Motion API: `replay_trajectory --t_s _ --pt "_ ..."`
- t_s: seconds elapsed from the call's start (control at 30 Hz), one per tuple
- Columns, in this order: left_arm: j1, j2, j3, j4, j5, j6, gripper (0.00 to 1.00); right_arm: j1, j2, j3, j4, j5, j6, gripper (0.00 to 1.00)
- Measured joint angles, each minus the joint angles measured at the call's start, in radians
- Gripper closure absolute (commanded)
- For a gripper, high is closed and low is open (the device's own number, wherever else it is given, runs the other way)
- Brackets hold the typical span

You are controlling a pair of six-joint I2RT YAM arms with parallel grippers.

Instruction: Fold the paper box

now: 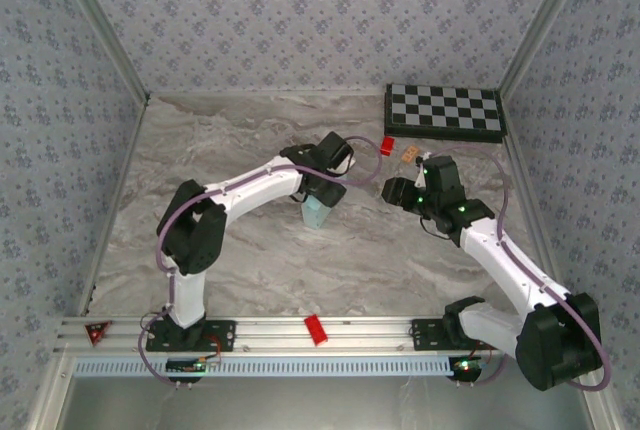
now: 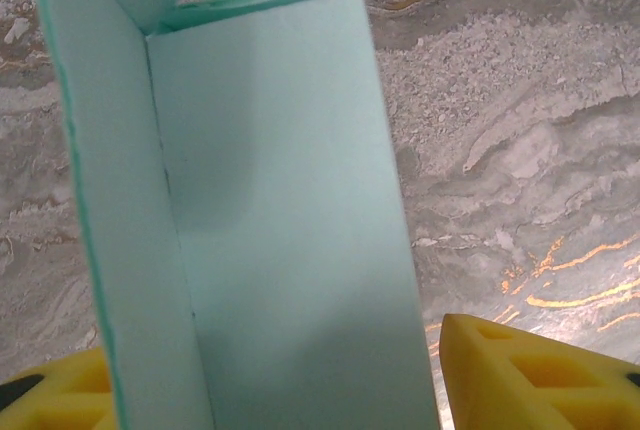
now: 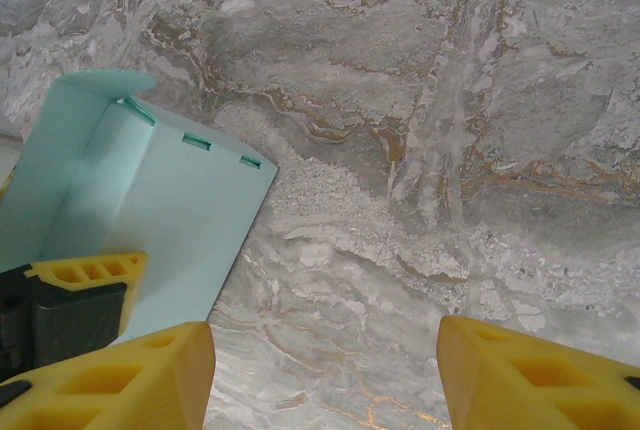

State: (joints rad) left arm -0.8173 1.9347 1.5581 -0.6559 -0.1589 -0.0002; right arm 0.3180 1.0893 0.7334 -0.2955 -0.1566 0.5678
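Near table (image 1: 250, 270) centre, left jaws clamp the paper box (image 1: 316, 212); right jaws, apart, face its 3 slots (image 3: 197, 140).

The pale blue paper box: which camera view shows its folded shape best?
Right wrist: the pale blue card paper box shows its rounded flap, slots and panels. Left wrist crops it to two close panels; top external shows it tiny under the left gripper.

Mid-table, a pale light-blue card paper box (image 1: 316, 212) stands on a grey marbled tabletop (image 1: 250, 270). A black-and-white checkerboard (image 1: 445, 111) lies behind, right, with a small red block (image 1: 388, 145) between them.
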Motion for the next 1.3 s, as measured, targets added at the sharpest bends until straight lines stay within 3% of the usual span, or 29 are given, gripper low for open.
replay_trajectory --t_s 0.9,1.3 --pt "0.05 -0.061 -0.09 0.03 0.378 0.724 0.43 -0.017 0.002 -0.034 -0.001 -0.008 0.0 0.38" --pt "0.051 -0.061 -0.089 0.028 0.406 0.893 0.38 -0.029 -0.009 -0.055 -0.002 -0.012 0.0 0.38"
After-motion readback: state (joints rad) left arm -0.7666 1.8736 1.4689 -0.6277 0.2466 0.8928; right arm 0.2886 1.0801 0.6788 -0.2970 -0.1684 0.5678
